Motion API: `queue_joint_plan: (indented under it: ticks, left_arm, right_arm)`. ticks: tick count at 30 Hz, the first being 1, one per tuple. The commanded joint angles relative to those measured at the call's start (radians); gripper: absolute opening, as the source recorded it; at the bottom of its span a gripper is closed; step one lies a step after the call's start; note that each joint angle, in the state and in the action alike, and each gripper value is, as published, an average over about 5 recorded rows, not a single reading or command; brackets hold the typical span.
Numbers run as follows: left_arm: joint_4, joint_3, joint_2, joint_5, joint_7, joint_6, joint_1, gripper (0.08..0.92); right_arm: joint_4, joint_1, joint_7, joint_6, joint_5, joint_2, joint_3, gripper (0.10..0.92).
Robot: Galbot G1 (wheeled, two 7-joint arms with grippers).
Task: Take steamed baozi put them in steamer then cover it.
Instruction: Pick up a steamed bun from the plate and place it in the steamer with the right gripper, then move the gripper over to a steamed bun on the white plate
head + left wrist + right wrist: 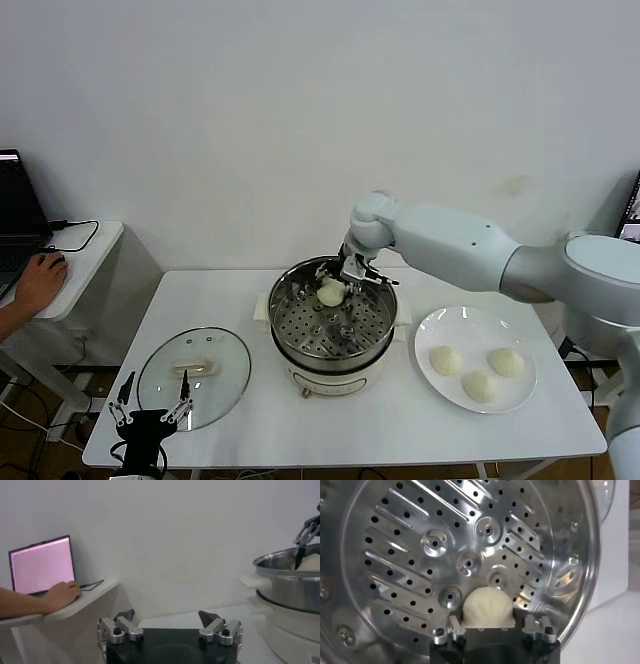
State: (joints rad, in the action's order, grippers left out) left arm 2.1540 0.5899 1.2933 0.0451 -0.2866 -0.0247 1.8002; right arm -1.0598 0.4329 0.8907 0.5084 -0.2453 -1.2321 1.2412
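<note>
Four buns are in view: three sit together on the white plate (520, 345) at the robot's right, and one bun (331, 292) is inside the steamer (300, 375), at the far side of the perforated tray (470, 545). The right gripper (347, 277) reaches down into the pot over that bun. In the right wrist view the bun (487, 609) lies on the tray between the two fingers (456, 626), which stand spread on either side of it; whether they touch its sides I cannot tell. The right arm comes in from the robot's right, passing above the plate and its three buns (480, 372).

Left of the steamer, the glass lid (195, 378) lies flat on the white table (340, 430), its cream handle up. The left gripper (150, 408) hangs at the near left corner of the table, just beside the lid's near edge, fingers spread wide and holding nothing; the left wrist view shows the same wide gap between its fingertips (126, 616).

A person's hand (38, 280) rests by a laptop (41, 565) on a side table at far left.
</note>
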Motion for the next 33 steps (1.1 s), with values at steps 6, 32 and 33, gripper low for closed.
queue_joint_plan:
  ticks: [6, 32, 33]
  left_arm:
    - [0.021, 0.005, -0.015, 0.004, 0.000, 0.002, 0.002, 0.823]
    - [0.032, -0.008, -0.067, 0.020, 0.003, 0.015, -0.026, 0.823]
    - [0.032, -0.007, -0.066, 0.020, 0.003, 0.015, -0.026, 0.823]
  right_arm:
    - [-0.317, 0.262, 0.147, -0.450, 0.441, 0.231, 0.055, 0.822]
    - [-0.738, -0.025, 0.108, -0.820, 0.330, 0.952, -0.052, 0.823]
    - [-0.727, -0.082, 0.108, -0.815, 0.312, 0.954, -0.096, 0.823]
